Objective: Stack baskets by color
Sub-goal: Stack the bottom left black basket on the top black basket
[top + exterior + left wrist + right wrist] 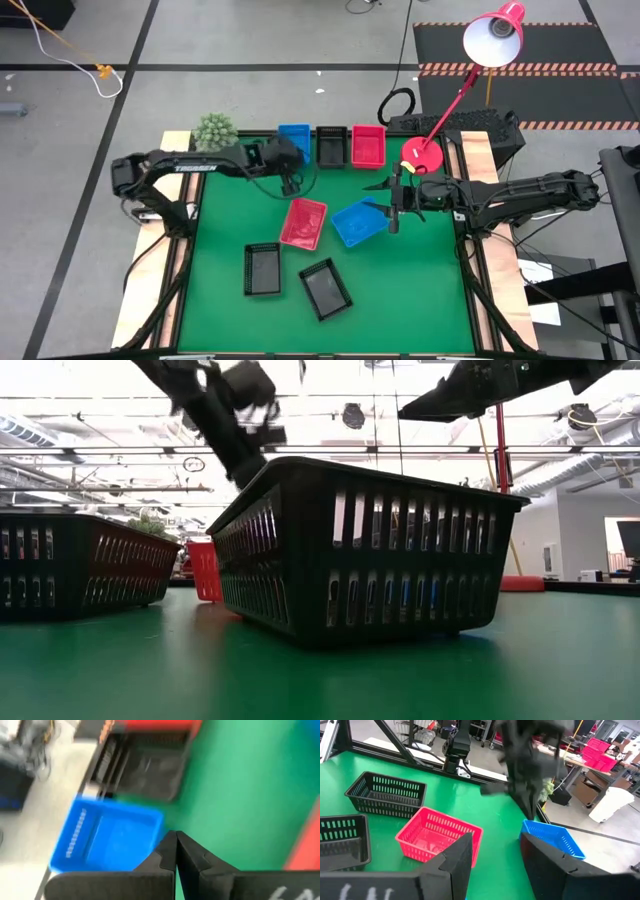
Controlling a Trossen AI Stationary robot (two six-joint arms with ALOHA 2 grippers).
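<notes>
Three baskets stand in a row at the table's far edge: blue, black and red. A red basket and a blue basket lie mid-table. Two black baskets sit nearer the front. My left gripper is shut on nothing, in the air just on the near side of the far blue basket. My right gripper hangs open above the right end of the mid-table blue basket, clear of it.
A red desk lamp leans over the far right corner, its round base beside the red basket. A small green plant stands at the far left corner. Bare green mat lies along the front and between the baskets.
</notes>
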